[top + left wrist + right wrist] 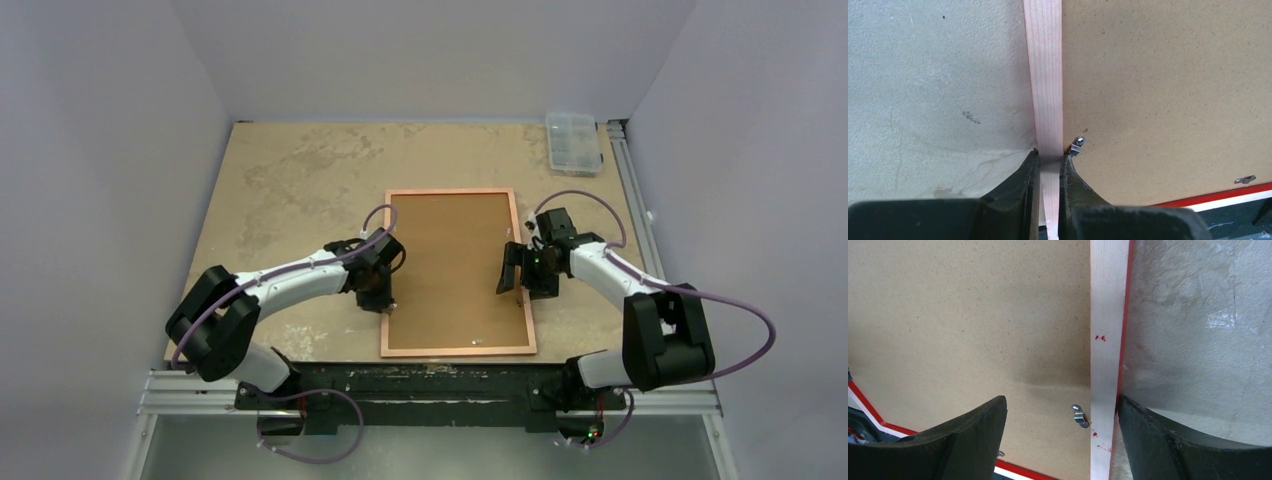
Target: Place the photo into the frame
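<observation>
The frame (pixel 450 192) lies face down, brown board (pixel 455 270) filling it, photo hidden. The left gripper (pixel 1049 155) pinches its left rail; the right gripper (pixel 1062 407), spread, straddles the right rail. A clear box (pixel 574 142) sits far right

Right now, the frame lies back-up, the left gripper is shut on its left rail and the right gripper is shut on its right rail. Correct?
No: the right gripper is open, straddling the right rail of the frame, as the right wrist view shows. The left gripper is indeed shut on the left rail, and the frame lies back-up.
</observation>
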You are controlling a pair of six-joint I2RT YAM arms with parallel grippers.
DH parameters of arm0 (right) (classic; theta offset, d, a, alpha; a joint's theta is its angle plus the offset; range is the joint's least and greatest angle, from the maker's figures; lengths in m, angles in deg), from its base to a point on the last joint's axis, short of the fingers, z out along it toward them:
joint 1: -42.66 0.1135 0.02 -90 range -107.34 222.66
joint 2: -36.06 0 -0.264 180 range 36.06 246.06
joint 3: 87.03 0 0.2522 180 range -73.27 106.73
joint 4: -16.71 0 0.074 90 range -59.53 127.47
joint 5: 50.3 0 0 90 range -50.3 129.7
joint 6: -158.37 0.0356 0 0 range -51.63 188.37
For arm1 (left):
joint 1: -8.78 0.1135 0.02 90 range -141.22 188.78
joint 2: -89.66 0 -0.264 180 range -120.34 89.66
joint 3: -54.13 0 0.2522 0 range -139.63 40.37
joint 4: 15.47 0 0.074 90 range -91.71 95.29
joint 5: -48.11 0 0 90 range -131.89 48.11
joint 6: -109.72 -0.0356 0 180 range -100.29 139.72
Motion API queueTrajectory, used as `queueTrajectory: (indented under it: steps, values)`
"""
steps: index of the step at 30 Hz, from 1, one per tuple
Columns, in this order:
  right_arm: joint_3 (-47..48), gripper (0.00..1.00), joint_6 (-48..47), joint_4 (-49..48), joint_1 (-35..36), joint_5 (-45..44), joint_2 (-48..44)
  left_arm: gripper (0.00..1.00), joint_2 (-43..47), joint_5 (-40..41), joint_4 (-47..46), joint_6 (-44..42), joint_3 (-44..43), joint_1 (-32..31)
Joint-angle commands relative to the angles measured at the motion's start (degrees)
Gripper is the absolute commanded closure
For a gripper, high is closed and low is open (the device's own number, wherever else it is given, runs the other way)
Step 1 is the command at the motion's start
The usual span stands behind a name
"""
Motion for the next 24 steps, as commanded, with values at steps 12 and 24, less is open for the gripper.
queueTrajectory:
  steps: [12,24]
  values:
    - [3.4,0.21,1.0,-1.4,5.6,1.6,2.4,0.59,6.3,0.4,-2.1,-0.5,1.2,1.4]
    - [4.2,0.21,3.2,-4.3,7.9,2.8,4.3,0.20,16.3,-6.1,-1.0,-0.8,4.3,8.7]
